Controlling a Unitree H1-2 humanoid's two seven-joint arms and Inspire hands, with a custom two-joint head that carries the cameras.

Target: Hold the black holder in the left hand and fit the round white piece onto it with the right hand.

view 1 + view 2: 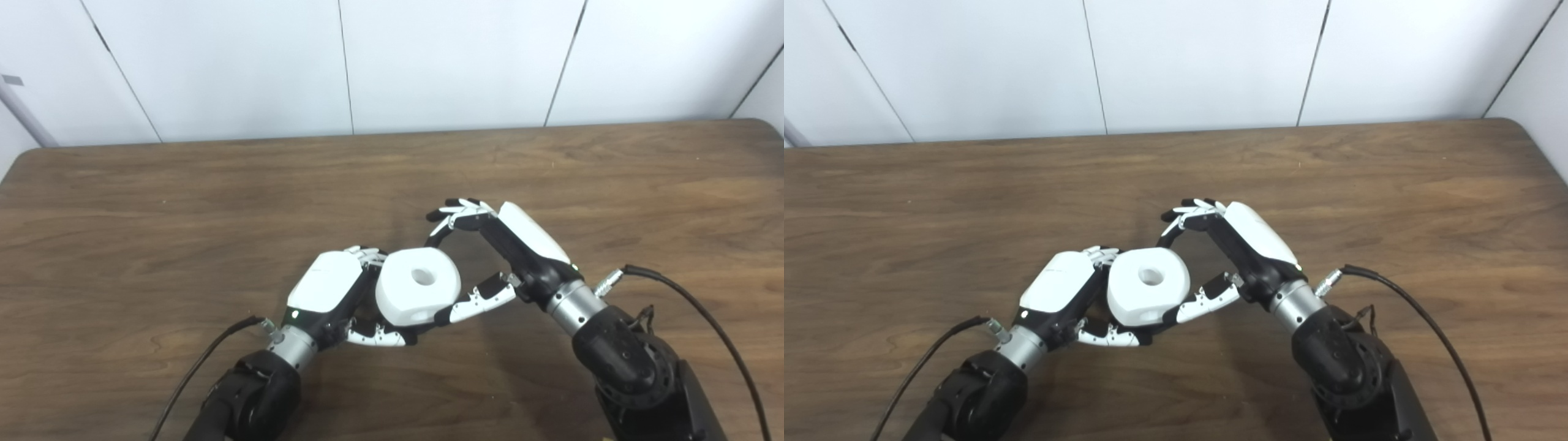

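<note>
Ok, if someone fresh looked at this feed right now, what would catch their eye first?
Probably the round white piece with its centre hole, raised above the middle of the wooden table and pinched between both hands. The left hand cups it from the left and below, and the right hand arches over it from the right, thumb against its lower edge. The black holder is not clearly visible; it may be hidden behind the piece.

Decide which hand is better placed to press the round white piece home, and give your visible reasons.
The right hand, probably. Its fingers and thumb bracket the round white piece, so it can push. The left hand is closed beneath and beside the piece, where the black holder would sit, hidden from view.
</note>
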